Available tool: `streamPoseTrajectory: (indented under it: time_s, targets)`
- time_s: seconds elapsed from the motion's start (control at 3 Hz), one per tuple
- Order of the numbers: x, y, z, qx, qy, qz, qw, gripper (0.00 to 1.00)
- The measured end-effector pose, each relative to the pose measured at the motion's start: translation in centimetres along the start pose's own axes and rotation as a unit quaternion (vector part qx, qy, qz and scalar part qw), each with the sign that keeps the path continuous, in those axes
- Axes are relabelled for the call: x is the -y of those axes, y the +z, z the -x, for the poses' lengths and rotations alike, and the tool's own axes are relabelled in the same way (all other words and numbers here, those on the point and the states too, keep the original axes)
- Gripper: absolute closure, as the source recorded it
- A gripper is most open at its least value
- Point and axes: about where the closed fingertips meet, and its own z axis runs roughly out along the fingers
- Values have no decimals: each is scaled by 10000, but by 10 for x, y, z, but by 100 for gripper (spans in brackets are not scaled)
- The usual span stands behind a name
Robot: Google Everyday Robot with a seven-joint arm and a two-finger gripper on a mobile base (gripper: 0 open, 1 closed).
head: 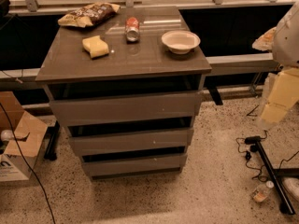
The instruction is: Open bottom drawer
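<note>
The grey-brown cabinet (124, 59) stands in the middle of the camera view with three handleless drawer fronts stacked below its top. The bottom drawer (133, 164) is the lowest and smallest panel, just above the floor, with a dark gap over its top edge; it looks pushed in. The middle drawer front (131, 141) and the top drawer front (124, 107) sit above it. My gripper (270, 113) hangs at the far right edge, pale yellow below a white arm part (287, 31), well right of the cabinet and touching nothing.
On the cabinet top lie a chip bag (88, 14), a yellow sponge (95, 46), a tipped can (132, 29) and a white bowl (180, 41). A cardboard box (18, 139) stands at the left. A black stand leg (271, 176), cables and a small bottle (261, 192) lie on the floor at the right.
</note>
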Motion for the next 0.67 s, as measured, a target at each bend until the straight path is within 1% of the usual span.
streamPoseTrajectory:
  time_s: [0.33,0.67]
  targets:
    - [0,0,0,0,0,0,10000,0]
    - [0,16,5,176,-62,-53,9998,0]
